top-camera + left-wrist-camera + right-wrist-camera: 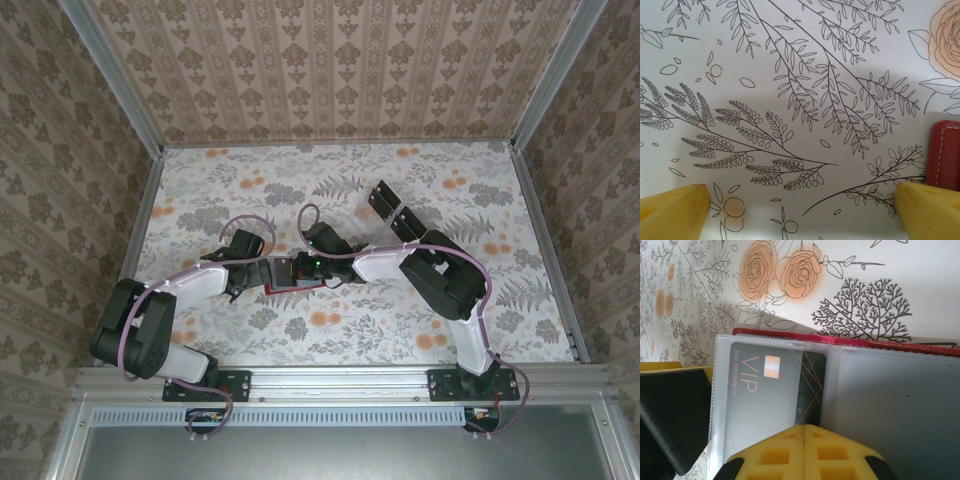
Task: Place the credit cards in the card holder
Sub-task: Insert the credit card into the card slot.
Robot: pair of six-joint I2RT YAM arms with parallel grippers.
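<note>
The red card holder (850, 342) lies open on the flowered tablecloth, clear pockets facing up. A black credit card (765, 390) marked VIP sits mostly inside the left pocket, its right strip still uncovered. My right gripper (805, 429) is shut, its yellow fingertips pressed together over that card's near edge. Wide open, my left gripper (802, 212) hovers low over bare cloth, with the holder's red edge (946, 155) just beyond its right fingertip (930, 212). From above, both grippers meet at the holder (285, 292) mid-table. Two more black credit cards (383, 197) (410, 222) lie behind the right arm.
A black and yellow part (670, 415), apparently the other gripper's finger, sits against the holder's left side. Aluminium rails and patterned walls (330, 70) enclose the table. Open cloth (200, 190) lies at the back left and along the front.
</note>
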